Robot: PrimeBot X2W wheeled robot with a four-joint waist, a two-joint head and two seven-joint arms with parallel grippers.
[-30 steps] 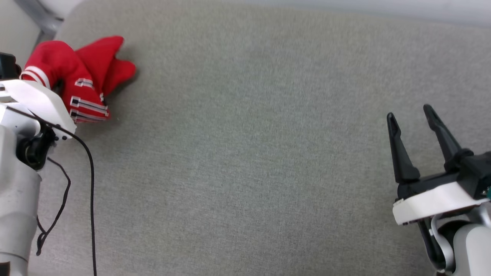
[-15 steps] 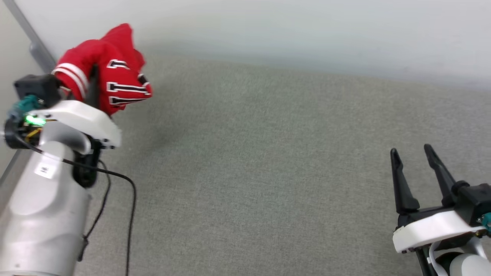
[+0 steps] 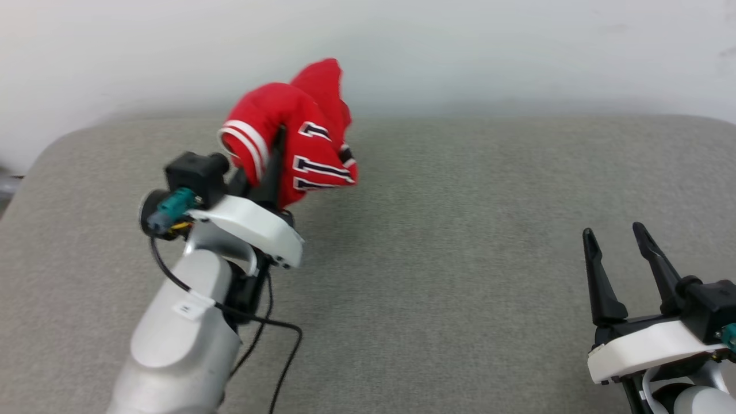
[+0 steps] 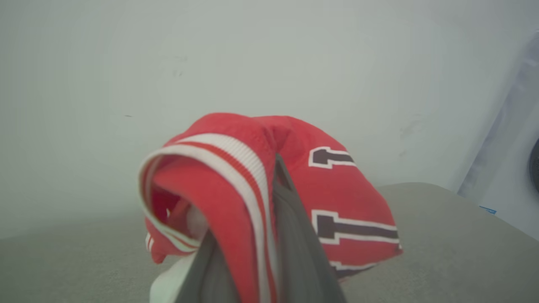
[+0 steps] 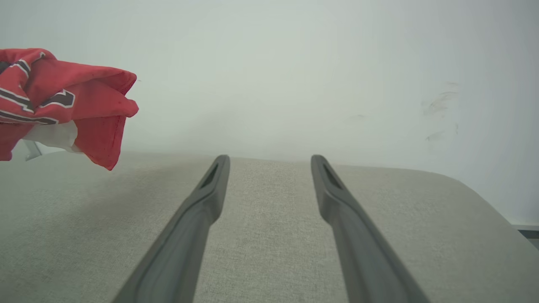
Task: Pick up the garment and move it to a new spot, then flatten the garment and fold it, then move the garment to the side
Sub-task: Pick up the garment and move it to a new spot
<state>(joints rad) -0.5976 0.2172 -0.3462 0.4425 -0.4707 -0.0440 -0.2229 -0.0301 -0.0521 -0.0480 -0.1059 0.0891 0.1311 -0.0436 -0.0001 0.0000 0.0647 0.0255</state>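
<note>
Over grey cushion [image 3: 437, 276], left gripper [image 3: 276, 145] aloft, pinching bunched garment [image 3: 299, 115], right gripper [image 3: 612, 231] spread, empty

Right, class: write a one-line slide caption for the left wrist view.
Left hand pinches a bunched red garment, lifted over the grey cushion.

Soft bright light falling evenly; faint shadow lying beneath bunched red jersey garment [image 3: 299, 115]; wrist views hazing, foreground blurring.
</note>
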